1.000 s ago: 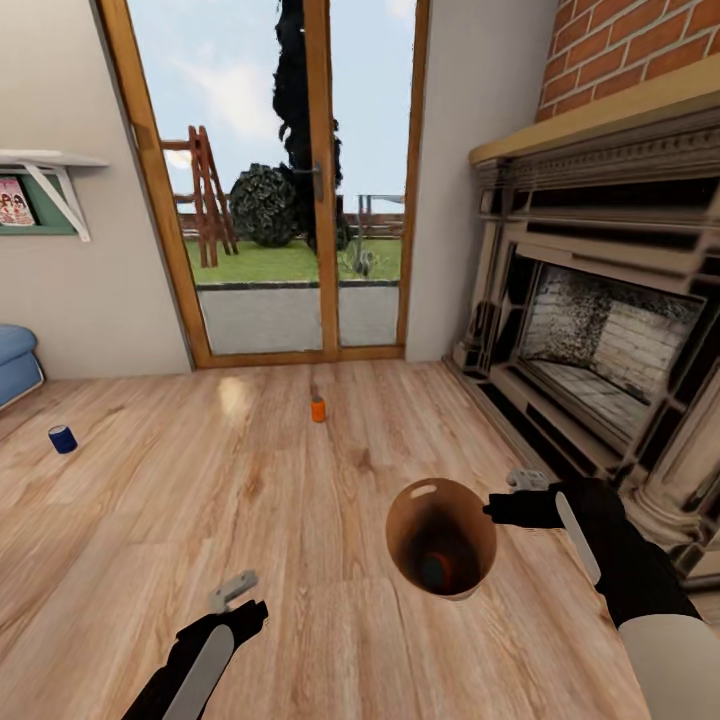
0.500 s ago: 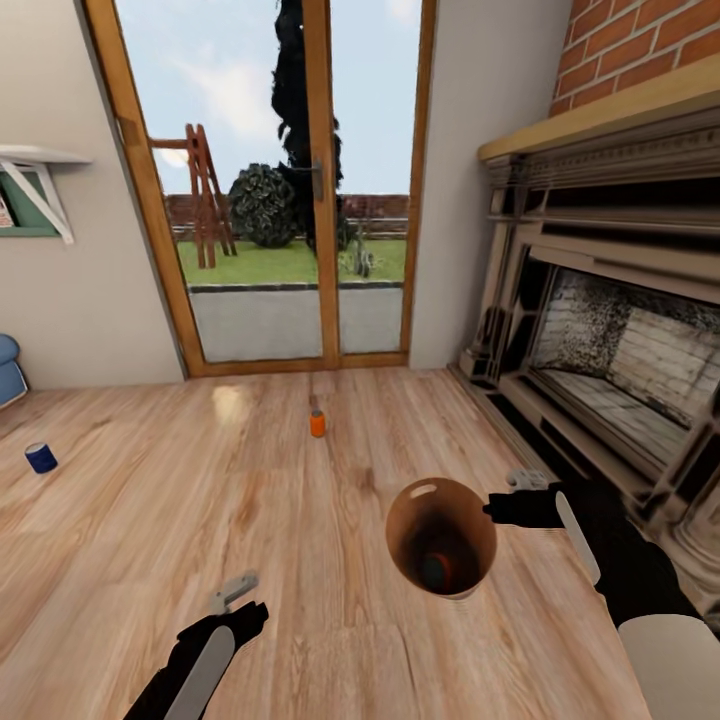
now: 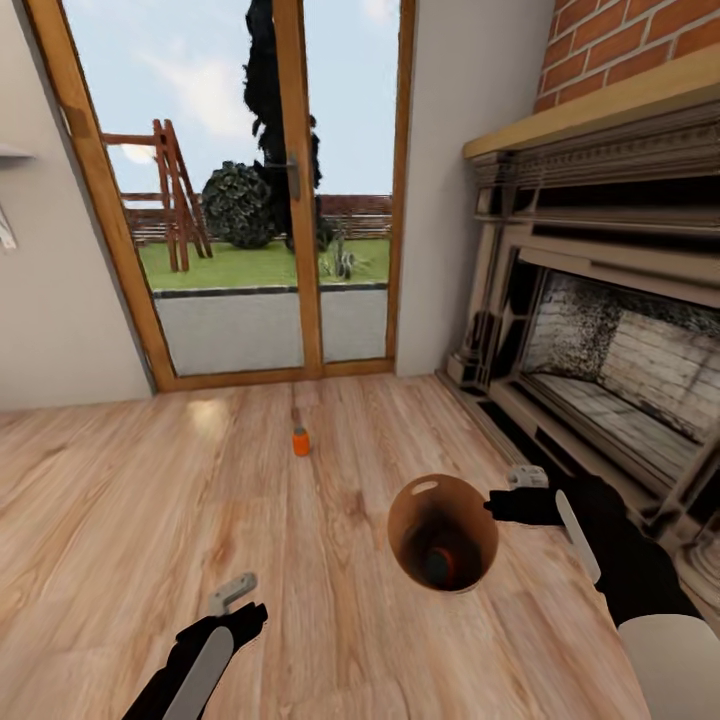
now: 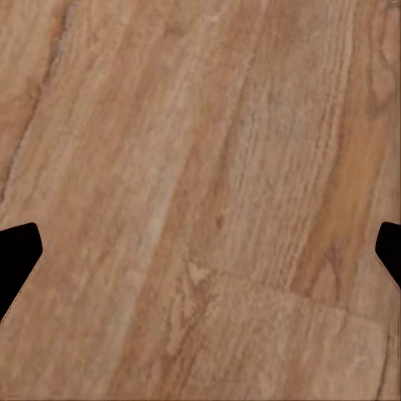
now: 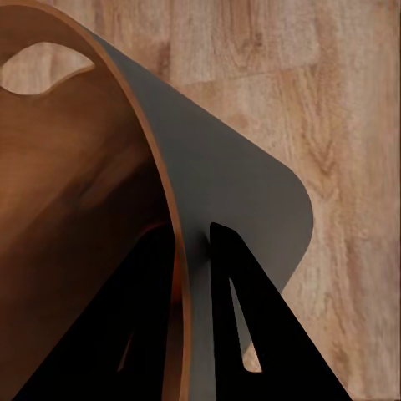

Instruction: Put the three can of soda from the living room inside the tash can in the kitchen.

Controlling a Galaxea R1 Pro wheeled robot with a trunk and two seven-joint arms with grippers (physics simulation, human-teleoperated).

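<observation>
1. The task looks partly done. The right pincer is closed on the rim of the trash can, one finger inside the wall and one outside, as the right wrist view shows, and it holds the can off the floor.
2. Deep in the trash can lies an orange thing with a dark round end. I judge it is one soda can already collected, but it is too dim to be sure.
3. A second orange soda can stands upright on the floor, near the glass doors and well apart from both arms. It is not yet picked up.
4. The left pincer is empty. In the left wrist view its two dark tips stand wide apart over bare planks.
5. So, by my judgement, at least this orange can must be fetched, and later the trash can must go to the kitchen.
6. Materials: the floor is light wood planks with clear grain and a soft shine. The trash can is round and tapered, with a smooth grey outer wall, a copper-brown inside and an oval handle hole near the rim. The fireplace has a carved pale frame with red brick above.
</observation>
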